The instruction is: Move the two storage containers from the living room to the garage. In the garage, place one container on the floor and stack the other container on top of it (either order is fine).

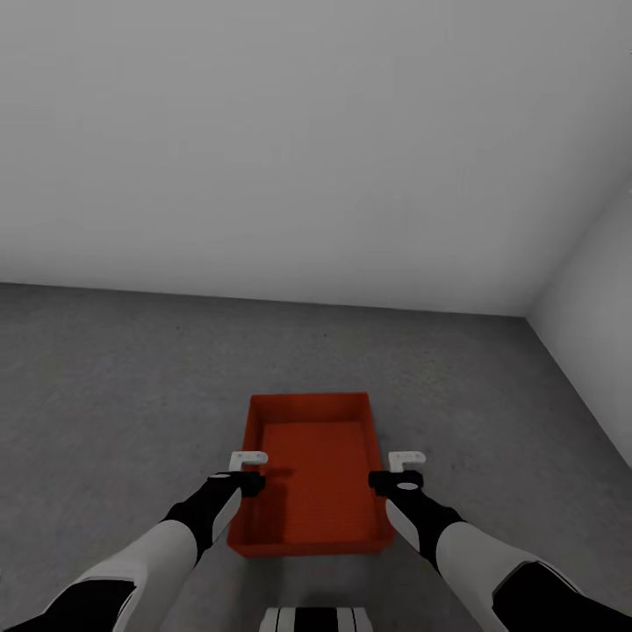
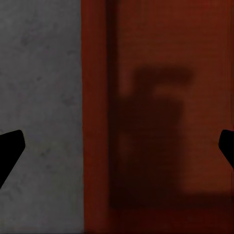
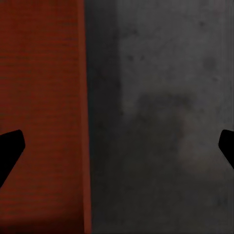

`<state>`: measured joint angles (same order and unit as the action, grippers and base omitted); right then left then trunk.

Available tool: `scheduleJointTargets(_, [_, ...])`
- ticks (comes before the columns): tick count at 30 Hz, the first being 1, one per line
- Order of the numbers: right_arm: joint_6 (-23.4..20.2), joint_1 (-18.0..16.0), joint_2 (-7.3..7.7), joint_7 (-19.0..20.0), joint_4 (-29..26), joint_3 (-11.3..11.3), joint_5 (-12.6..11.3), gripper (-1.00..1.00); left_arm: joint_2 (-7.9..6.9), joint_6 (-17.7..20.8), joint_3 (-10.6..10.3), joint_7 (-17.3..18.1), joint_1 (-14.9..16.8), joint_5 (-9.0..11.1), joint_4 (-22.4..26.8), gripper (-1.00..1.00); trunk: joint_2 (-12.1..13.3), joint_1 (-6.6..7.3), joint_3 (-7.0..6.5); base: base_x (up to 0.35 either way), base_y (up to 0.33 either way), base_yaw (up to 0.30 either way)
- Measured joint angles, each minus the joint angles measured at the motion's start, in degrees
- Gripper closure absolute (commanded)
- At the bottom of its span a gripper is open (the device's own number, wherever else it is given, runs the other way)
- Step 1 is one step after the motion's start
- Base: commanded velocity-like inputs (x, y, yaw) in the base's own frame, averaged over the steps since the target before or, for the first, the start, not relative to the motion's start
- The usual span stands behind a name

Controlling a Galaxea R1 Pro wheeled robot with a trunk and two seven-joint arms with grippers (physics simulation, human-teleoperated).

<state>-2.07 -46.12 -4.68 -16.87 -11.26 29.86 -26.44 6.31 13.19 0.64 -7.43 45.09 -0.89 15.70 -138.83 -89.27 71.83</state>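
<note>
An orange-red storage container [image 1: 312, 474] sits in the lower centre of the head view, resting on the dark grey floor [image 1: 114, 395] of the garage, its long axis running away from the camera toward the pale back wall [image 1: 307, 149]. It is a rectangular open-top bin with thin plain walls and a faintly ribbed inner base, and it is empty. One bin shows here, set down flat with open floor on all sides, a placement that suits it as the base of the stack. The left gripper [image 1: 248, 471] hangs over the left long wall at mid-length and the right gripper [image 1: 402, 470] over the right long wall opposite, a symmetric stance fit for gripping or letting go of both walls at once. In the left wrist view the fingertips [image 2: 10, 148] appear at opposite edges of the frame, spread wide, with the bin wall [image 2: 95, 117] between them and untouched; the right wrist view shows the same wide spread of fingertips [image 3: 10, 148] straddling the wall's edge [image 3: 84, 117], nothing held. The concrete is matte and mottled; the walls are plain grey-white, meeting at a corner in the right of the head view.
</note>
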Motion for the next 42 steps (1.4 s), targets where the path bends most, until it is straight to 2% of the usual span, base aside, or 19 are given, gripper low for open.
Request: scheduleJointTargets(42, [0.08,0.00,0.00,-0.41,0.00,-0.18,-0.08,-1.00,0.00,0.00,0.00,-0.06,0.00,0.00,0.00,-1.00,16.85,9.23,-7.54,0.000,0.000,0.000])
